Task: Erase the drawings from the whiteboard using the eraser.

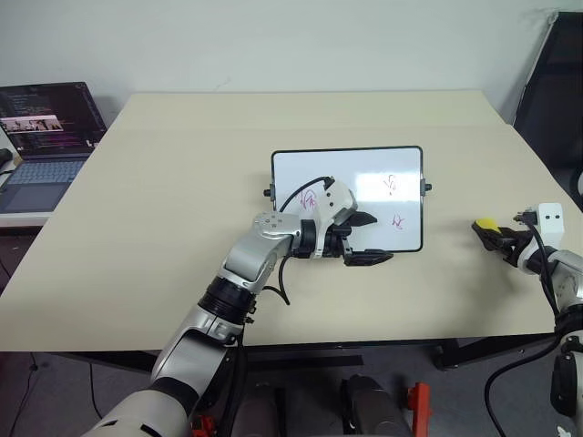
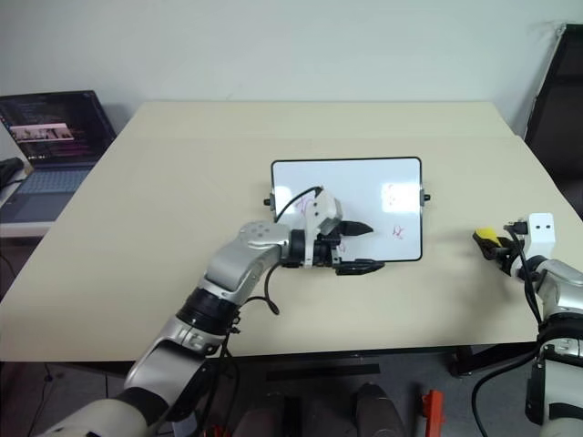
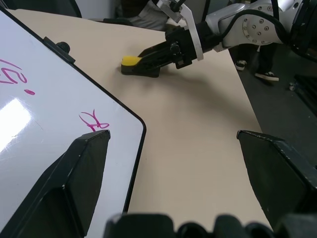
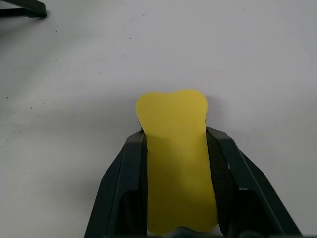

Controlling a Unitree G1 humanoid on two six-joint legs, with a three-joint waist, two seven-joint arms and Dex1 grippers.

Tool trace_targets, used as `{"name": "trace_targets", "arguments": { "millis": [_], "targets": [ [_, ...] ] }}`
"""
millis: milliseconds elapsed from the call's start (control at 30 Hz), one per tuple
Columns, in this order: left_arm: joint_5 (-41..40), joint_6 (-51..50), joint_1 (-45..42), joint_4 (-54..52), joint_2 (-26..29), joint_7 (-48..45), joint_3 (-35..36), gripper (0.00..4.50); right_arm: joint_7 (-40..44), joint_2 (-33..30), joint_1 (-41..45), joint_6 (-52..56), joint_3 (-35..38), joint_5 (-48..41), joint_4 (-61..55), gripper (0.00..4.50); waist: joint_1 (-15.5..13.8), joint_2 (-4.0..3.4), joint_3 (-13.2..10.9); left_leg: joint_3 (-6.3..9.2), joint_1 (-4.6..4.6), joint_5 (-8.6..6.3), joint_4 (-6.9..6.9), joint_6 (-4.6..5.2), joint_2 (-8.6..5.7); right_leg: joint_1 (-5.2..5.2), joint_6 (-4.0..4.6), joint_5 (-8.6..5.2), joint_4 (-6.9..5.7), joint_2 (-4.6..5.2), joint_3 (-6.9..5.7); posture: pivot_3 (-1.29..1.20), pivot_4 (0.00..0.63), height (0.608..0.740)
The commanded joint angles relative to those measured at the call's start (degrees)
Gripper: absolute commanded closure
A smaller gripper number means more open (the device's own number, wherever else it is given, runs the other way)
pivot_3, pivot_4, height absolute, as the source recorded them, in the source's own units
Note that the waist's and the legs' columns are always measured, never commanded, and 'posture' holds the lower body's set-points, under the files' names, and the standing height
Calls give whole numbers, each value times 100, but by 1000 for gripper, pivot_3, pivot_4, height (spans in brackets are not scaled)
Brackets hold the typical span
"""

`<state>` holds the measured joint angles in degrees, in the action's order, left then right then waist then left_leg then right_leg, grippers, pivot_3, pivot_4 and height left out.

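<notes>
Beige table (image 1: pixel 164 228) fills the room's middle, with a laptop (image 1: pixel 41 146) off its left edge. On the table lies the whiteboard (image 1: pixel 364 177) with small red-purple drawings (image 1: pixel 390 185). Over its near edge, the left gripper (image 1: pixel 369 238) hangs wide open. Far right, the right gripper (image 4: pixel 176 163) squeezes the yellow eraser (image 4: pixel 176 153), low by the tabletop.

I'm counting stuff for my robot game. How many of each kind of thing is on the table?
Whiteboard: 1
Eraser, yellow: 1
Drawings, red-purple: 4 can be seen
Total: 6
</notes>
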<state>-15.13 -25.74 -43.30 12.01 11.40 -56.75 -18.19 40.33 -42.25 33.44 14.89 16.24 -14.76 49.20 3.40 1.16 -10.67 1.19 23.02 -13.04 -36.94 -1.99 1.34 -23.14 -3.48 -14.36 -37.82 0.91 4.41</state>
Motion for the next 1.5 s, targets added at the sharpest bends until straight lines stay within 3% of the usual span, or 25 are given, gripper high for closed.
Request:
{"name": "trace_targets", "arguments": {
  "millis": [33,300,400,533,667,867,1100,1500],
  "targets": [
    [-23,67,-29,-239,47,26,150,0,52,-77,20,36,253,-241,-531,3226,-2,0,0,0,0,0,0,0,0,0,0,0,0,0,0,0,150,740],
    [-303,-81,3,-1039,1035,-319,684,0,-94,-404,-593,1852,708,-1412,-4878,3227,33,-13,-7,8,1,0,3,0,8,-6,-4,-5,-9,-8,-4,0,150,740],
    [-439,-105,259,-1399,1662,-547,1002,0,-95,-459,-441,2174,298,-1553,-5943,3227,36,-13,-7,9,1,0,3,-1,10,-5,-4,-6,-8,-8,-7,0,150,740],
    [-575,10,651,-1665,2248,-665,1433,0,-98,-244,38,2207,-471,-1383,-6397,3227,50,-11,-8,6,-1,-1,2,-1,15,-6,-1,-9,-7,-8,-9,0,150,740],
    [-692,342,1382,-1767,2756,-616,2210,0,-285,595,941,1724,-1691,-678,-5968,3227,53,-8,-10,4,0,0,1,-1,20,-9,2,-10,-7,-8,-11,0,150,740],
    [-884,415,2232,-2012,3054,-422,2872,0,-287,1739,1710,377,-2706,342,-4406,3227,-11,0,-13,14,6,-1,6,-1,26,-14,42,-4,-10,-10,-27,0,150,740],
    [-1133,187,2456,-2528,3077,-219,2914,0,-185,2367,2148,-811,-2854,873,-2762,3227,-149,4,-13,23,45,-3,0,-5,20,-41,44,0,-8,4,-44,0,150,740],
    [-1156,98,2447,-2514,3118,-100,2761,0,-246,2932,2303,-2324,-3120,1792,-168,3228,-11,6,-12,23,32,-3,3,-5,23,-36,48,-1,-18,-3,-42,0,150,740]
  ]
}}
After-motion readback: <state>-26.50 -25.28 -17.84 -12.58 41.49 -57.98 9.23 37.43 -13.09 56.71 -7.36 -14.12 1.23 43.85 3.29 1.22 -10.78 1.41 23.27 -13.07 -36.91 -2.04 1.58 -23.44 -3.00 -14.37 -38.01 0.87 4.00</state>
